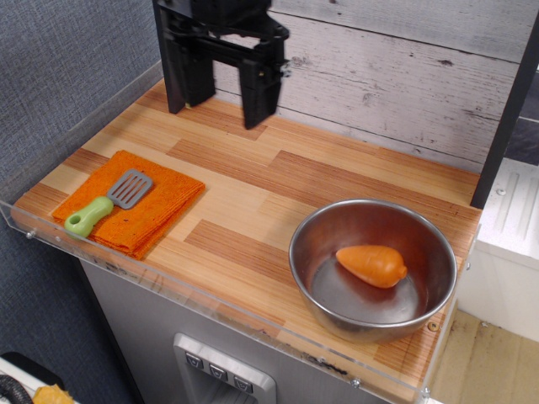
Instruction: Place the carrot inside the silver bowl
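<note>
The orange toy carrot (pixel 371 264) lies on its side inside the silver bowl (pixel 320 301), which stands at the front right of the wooden counter. My gripper (pixel 226 94) hangs high at the back left, far from the bowl. Its two black fingers (pixel 258 91) stand wide apart and hold nothing.
A folded orange cloth (pixel 156 207) lies at the front left with a green-handled spatula (pixel 105 204) on it. A dark post (pixel 504 118) stands at the right edge. A clear plastic lip (pixel 210 296) runs along the counter's front.
</note>
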Motion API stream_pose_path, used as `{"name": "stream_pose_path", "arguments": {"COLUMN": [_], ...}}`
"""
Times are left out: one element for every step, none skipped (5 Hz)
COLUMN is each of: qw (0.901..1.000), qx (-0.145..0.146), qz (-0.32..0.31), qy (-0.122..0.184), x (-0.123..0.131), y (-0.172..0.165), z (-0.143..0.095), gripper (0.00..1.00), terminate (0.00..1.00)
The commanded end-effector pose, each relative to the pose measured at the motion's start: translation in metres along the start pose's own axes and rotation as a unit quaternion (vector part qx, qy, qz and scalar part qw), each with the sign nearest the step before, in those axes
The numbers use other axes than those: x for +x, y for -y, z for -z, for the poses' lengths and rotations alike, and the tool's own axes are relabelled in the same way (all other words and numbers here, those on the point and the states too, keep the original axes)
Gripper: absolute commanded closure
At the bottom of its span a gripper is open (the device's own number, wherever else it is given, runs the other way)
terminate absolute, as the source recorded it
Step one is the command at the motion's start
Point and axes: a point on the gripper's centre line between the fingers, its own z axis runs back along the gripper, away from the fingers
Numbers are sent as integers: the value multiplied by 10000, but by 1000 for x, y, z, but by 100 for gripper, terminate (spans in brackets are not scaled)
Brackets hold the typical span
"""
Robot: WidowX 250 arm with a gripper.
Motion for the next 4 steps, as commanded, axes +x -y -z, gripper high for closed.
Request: {"name": "stream_pose_path", "arguments": {"qw": [9983,9986,9986,9986], "qx": [438,355,355,355], "qz": [-305,-279,-279,-279], "qy": [235,271,271,271], "x": [-5,-9,-9,-9], "y": [-5,-8,-8,-8], "z": [-13,-9,-9,-9], "gripper": [0,0,0,0], "terminate": [0,0,0,100]}}
